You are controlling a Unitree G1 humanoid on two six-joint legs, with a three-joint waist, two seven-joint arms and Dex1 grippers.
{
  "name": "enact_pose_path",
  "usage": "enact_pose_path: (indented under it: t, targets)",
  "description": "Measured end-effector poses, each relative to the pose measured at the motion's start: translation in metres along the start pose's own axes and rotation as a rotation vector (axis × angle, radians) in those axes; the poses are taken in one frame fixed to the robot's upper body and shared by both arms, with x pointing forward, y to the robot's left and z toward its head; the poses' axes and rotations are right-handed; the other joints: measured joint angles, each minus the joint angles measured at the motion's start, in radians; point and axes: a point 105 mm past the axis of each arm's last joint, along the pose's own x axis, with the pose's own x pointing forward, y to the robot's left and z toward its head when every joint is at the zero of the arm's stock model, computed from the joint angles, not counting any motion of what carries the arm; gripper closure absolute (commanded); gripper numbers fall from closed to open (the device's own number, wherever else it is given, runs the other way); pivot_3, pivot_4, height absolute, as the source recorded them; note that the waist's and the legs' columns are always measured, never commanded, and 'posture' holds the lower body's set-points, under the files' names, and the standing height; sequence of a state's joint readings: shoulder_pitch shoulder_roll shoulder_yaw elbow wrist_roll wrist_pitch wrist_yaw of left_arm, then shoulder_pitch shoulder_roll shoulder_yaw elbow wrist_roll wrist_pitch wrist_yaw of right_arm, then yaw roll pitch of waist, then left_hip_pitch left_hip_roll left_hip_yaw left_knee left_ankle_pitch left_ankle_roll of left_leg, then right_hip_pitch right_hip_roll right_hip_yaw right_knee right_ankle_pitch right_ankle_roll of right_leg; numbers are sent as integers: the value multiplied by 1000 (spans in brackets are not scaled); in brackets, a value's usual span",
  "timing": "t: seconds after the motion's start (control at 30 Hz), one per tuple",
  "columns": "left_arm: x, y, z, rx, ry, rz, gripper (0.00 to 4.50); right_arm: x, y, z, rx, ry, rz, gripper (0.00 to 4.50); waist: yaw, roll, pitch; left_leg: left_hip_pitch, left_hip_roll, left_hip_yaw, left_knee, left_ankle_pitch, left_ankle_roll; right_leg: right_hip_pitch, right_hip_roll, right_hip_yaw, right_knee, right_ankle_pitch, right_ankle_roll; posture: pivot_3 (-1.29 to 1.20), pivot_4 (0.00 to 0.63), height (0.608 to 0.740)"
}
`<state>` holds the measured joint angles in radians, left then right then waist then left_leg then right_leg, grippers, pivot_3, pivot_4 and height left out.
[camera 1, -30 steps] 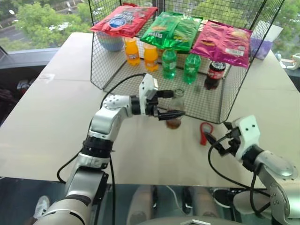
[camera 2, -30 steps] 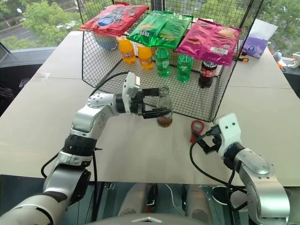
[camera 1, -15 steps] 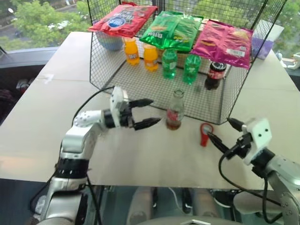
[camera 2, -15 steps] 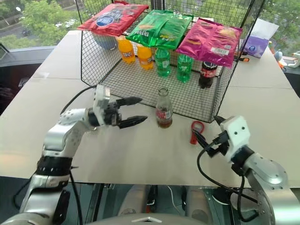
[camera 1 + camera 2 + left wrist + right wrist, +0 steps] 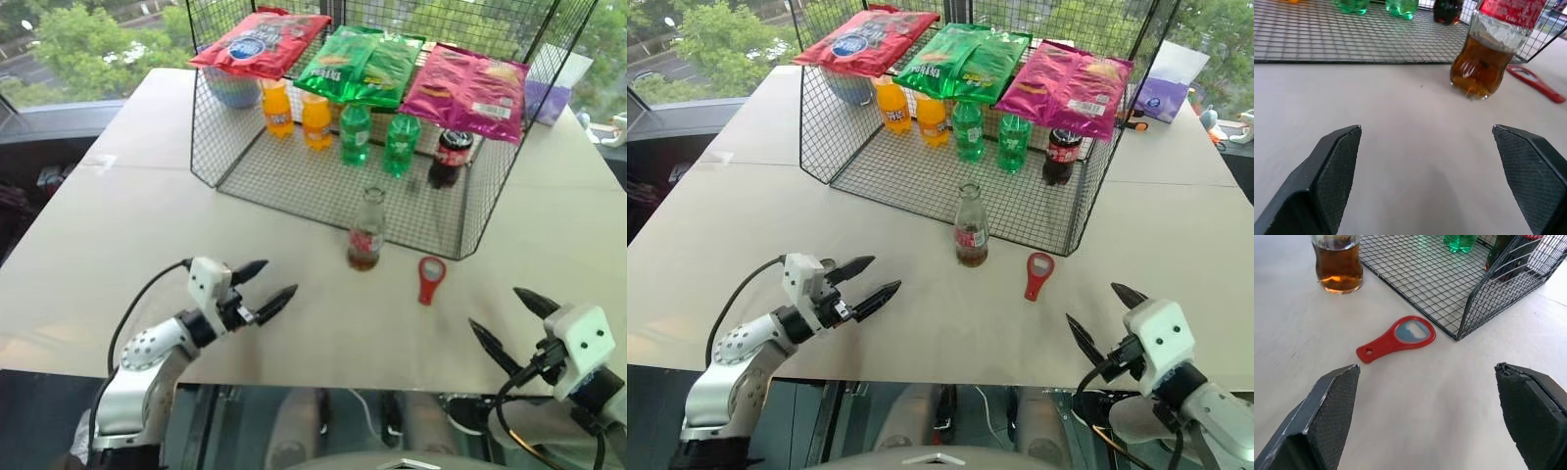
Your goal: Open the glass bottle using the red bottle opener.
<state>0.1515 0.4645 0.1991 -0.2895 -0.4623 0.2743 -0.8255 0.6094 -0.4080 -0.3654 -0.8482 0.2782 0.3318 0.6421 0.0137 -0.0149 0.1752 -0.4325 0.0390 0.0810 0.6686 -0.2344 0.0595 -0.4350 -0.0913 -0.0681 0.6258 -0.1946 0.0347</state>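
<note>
The glass bottle (image 5: 365,231) stands upright on the beige table, just in front of the wire basket, with a red label and dark cola in its lower part; the left wrist view shows that lower part (image 5: 1484,63). To its right the red bottle opener (image 5: 429,278) lies flat on the table, ring head away from me, also plain in the right wrist view (image 5: 1397,338). My left gripper (image 5: 261,289) is open and empty near the table's front left, well short of the bottle. Near the front right edge my right gripper (image 5: 509,321) is open and empty, nearer me than the opener.
A black wire basket (image 5: 294,171) at the back holds orange (image 5: 277,106), green (image 5: 354,132) and dark cola (image 5: 450,155) bottles, with snack bags (image 5: 362,64) lying on top. A purple-and-white pack (image 5: 1164,90) lies at the far right. Bare table surrounds the bottle and opener.
My left gripper has let go of the bottle and pulled back left and down toward the front edge. My right gripper has drawn back toward me from beside the opener. Bottle and opener stay put.
</note>
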Motion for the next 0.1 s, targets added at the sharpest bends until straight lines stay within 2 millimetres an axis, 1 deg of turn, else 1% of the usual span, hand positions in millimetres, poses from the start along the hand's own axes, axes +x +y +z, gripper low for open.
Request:
enact_pose_path:
  t: [0.1]
  targets:
    - [-3, -3, -2, -2, 6, 4, 67, -2, -1, -3, -3, 0, -1, 0, -1, 0, 0, 0, 0, 0, 0, 0, 0, 0, -3, -1, 0, 0, 0, 0, 150, 740]
